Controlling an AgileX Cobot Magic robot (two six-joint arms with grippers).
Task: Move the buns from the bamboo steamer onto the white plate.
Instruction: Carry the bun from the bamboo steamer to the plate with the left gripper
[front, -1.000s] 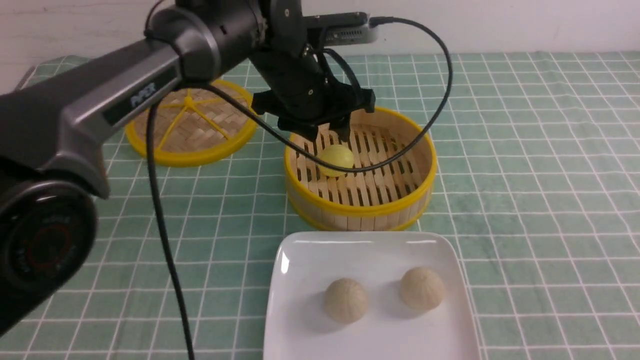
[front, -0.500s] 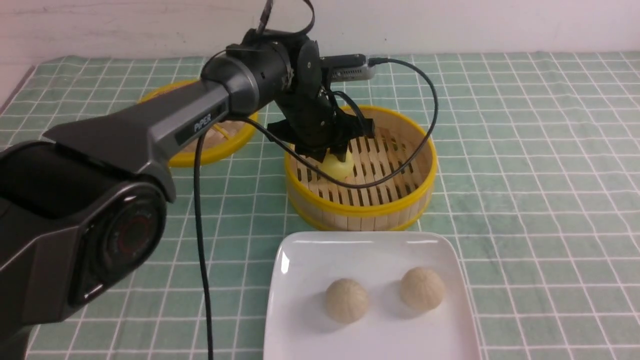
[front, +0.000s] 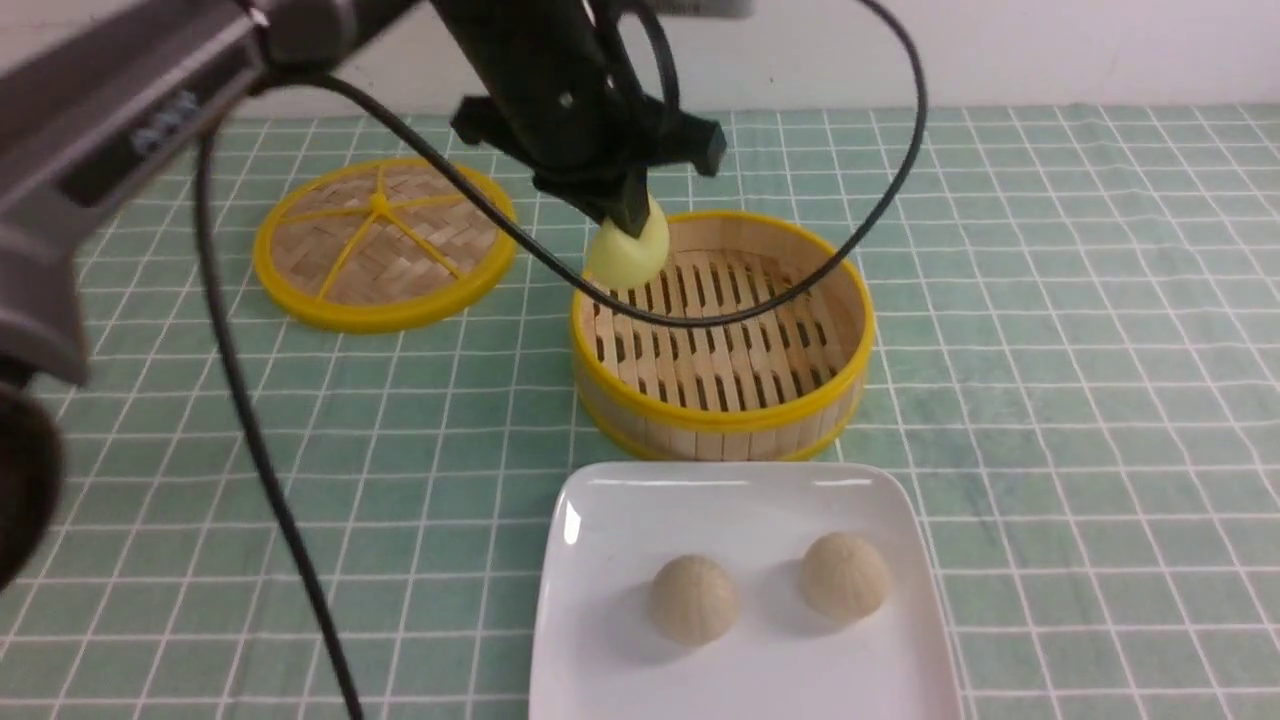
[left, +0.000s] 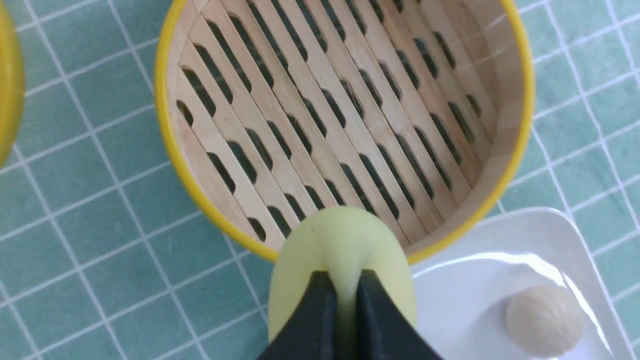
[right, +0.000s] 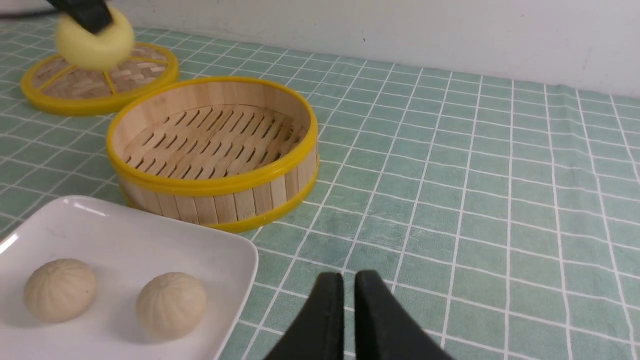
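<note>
From the front, I see my left gripper (front: 632, 222) pinching the yellow bun (front: 628, 248) up above the rim of the bamboo steamer (front: 722, 420). Two tan ribbed buns (front: 694, 600) sit on the white plate (front: 620, 500), apart from each other. I see no bun inside the steamer. So I think only the yellow one is left to put down. The flat woven lid (front: 385, 240) lies off to my left. My right gripper is not in this view.

My left wrist looks down on the slats, and they are bare. It shows my two tips nearly together, with soft yellow bun bulging up between them. The front view does not show that squeeze. Here I can see just one of the plate's buns.

My right wrist shows what the other two cannot: my right gripper (right: 340, 277), its tips a little bit apart, holding nothing. It also sees the yellow bun from the side, hanging high in the air. Both ribbed buns are on the plate here too.
</note>
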